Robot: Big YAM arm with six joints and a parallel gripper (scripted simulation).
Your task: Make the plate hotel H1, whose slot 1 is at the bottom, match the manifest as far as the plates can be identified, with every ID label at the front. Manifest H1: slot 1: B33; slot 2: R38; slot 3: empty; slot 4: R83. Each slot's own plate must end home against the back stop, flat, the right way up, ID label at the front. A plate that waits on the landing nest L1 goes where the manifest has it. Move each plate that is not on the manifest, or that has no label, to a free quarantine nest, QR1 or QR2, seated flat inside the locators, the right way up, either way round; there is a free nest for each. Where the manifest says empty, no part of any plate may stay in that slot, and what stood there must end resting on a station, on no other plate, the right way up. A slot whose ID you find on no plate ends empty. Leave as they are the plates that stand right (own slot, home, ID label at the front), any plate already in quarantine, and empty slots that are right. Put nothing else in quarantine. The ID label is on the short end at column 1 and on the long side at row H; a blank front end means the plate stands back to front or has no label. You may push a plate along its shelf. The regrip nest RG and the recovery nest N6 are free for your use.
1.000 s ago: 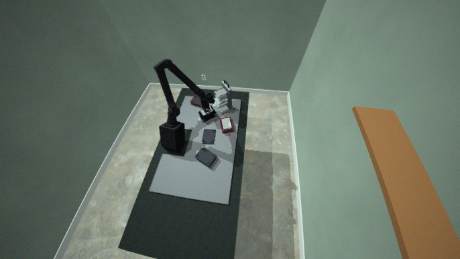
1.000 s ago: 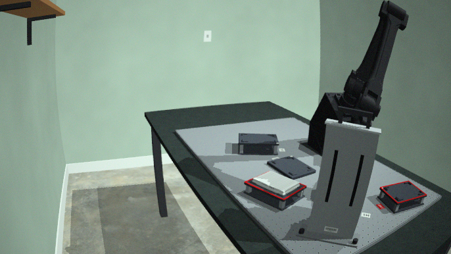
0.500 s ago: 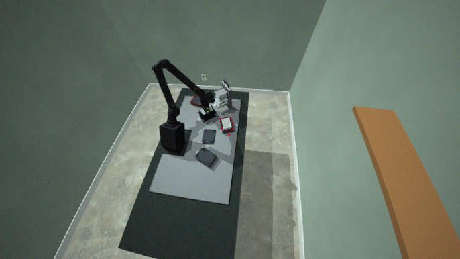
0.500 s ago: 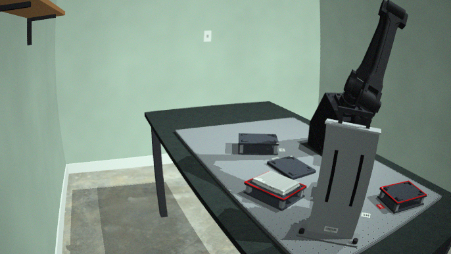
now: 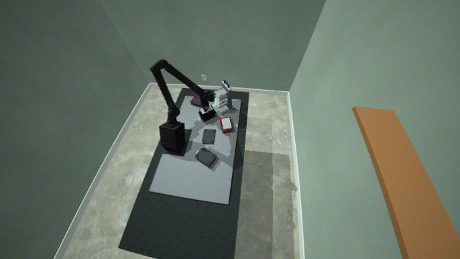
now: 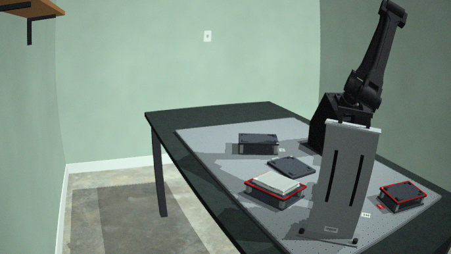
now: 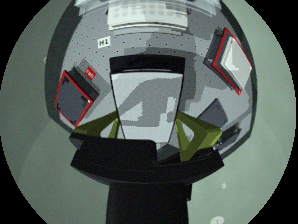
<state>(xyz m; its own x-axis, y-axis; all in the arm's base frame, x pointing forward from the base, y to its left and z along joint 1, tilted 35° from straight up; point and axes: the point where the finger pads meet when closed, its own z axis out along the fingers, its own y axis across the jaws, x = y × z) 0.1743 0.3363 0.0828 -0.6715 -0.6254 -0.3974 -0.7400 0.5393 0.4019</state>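
The plate hotel H1 [image 5: 224,98] stands at the far end of the table; from the exterior view only its grey back panel [image 6: 345,177] shows. In the wrist view the hotel [image 7: 147,3] is straight ahead, with pale plates on its shelves; its H1 label is readable. My gripper [image 7: 147,113] [image 5: 206,115] is low over the black landing nest in front of the hotel. Its olive fingers are closed on the long sides of a pale grey plate [image 7: 147,96] that lies on that nest. I cannot tell whether the plate is lifted off the nest.
A red-edged quarantine nest holds a white plate [image 6: 275,184], also seen in the wrist view [image 7: 233,62]. The other red-edged nest [image 6: 402,194] is empty. Two dark nests [image 6: 290,166] [image 6: 258,143] sit nearer the arm's base [image 5: 171,135].
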